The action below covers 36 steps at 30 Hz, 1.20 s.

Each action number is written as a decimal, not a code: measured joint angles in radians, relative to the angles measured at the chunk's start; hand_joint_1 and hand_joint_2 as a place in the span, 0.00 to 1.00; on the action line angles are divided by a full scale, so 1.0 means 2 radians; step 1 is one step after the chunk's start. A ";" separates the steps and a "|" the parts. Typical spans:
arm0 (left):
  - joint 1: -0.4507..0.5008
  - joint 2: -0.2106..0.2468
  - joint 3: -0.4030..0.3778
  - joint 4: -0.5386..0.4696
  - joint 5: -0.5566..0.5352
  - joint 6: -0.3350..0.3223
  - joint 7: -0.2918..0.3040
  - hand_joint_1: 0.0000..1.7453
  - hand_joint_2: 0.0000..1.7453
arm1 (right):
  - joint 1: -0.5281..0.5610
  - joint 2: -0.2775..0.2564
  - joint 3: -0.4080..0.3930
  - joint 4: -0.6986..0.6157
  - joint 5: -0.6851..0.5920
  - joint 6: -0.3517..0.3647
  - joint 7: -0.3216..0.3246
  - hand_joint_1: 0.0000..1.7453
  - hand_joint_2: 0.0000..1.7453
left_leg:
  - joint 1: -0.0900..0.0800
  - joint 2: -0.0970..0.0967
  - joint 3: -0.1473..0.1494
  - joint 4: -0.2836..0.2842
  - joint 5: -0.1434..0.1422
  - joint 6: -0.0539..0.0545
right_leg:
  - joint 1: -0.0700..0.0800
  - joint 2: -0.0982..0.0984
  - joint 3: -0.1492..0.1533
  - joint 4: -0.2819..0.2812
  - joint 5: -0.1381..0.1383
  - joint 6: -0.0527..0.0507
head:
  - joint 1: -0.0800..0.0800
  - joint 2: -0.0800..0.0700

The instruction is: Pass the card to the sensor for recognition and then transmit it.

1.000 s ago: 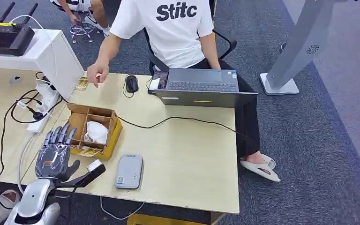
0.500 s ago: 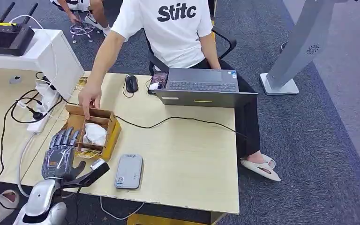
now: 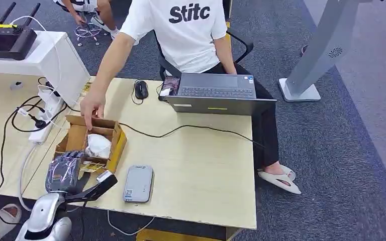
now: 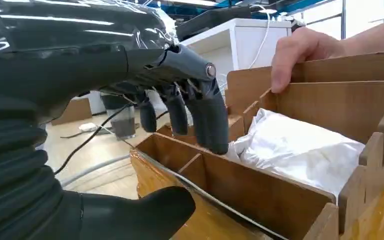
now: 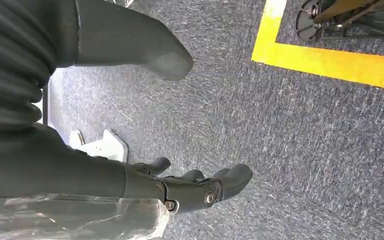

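Now the left hand (image 3: 63, 170) is hovering at the near left corner of the wooden box (image 3: 116, 145), fingers (image 4: 207, 117) curled downward and dipping into the near compartments, thumb (image 4: 145, 217) stretched out apart below the box's front wall. It is holding nothing; whether the fingertips are touching the dividers, I cannot tell. The box is sitting on the table (image 3: 201, 170), split by dividers into several compartments, and a crumpled white bag (image 3: 98, 145) is filling the large middle one. At the near edge of the box, printed yellow cards (image 3: 94, 164) are lying flat, just beside the robot's fingers.

Moving right, a person's hand (image 3: 91, 108) is gripping the far wall of the box. A grey sensor (image 3: 138, 184) is lying flat on the table just right of the box, near the front edge. Farther back, a mouse (image 3: 141, 89) and a laptop (image 3: 216, 93) are resting before the person.

Over on the right, the right hand (image 5: 190, 187) is hanging above the grey carpet, fingers loosely apart, holding nothing.
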 joint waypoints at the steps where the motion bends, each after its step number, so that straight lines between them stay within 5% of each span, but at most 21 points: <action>1: 0.000 0.000 0.000 0.000 0.002 0.000 -0.002 0.65 1.00 | 0.000 0.000 0.000 0.000 0.000 0.000 0.000 0.00 1.00 | 0.000 0.000 0.000 0.000 0.000 0.000 | 0.000 0.000 0.000 0.000 0.000 0.000 | 0.000 0.000; 5: 0.003 0.000 0.000 0.000 0.006 -0.003 -0.009 0.79 1.00 | 0.000 0.000 0.001 0.000 0.001 0.000 0.000 0.00 1.00 | 0.000 0.000 0.000 0.000 0.000 0.000 | 0.000 0.000 0.000 0.000 0.000 0.000 | 0.000 0.000; 18: 0.003 -0.005 0.000 0.000 0.011 -0.008 -0.018 1.00 1.00 | -0.001 0.000 0.008 0.000 0.002 0.001 0.000 0.00 1.00 | 0.000 0.000 0.000 0.000 0.000 0.000 | 0.000 0.000 0.000 0.000 0.000 0.000 | 0.000 0.000; 36: 0.006 0.019 0.003 -0.056 0.014 -0.008 -0.018 1.00 1.00 | -0.001 0.000 0.009 0.000 -0.003 0.001 -0.001 0.00 1.00 | 0.000 0.000 0.000 0.000 0.000 0.000 | 0.000 0.000 0.000 0.000 0.000 0.000 | 0.000 0.000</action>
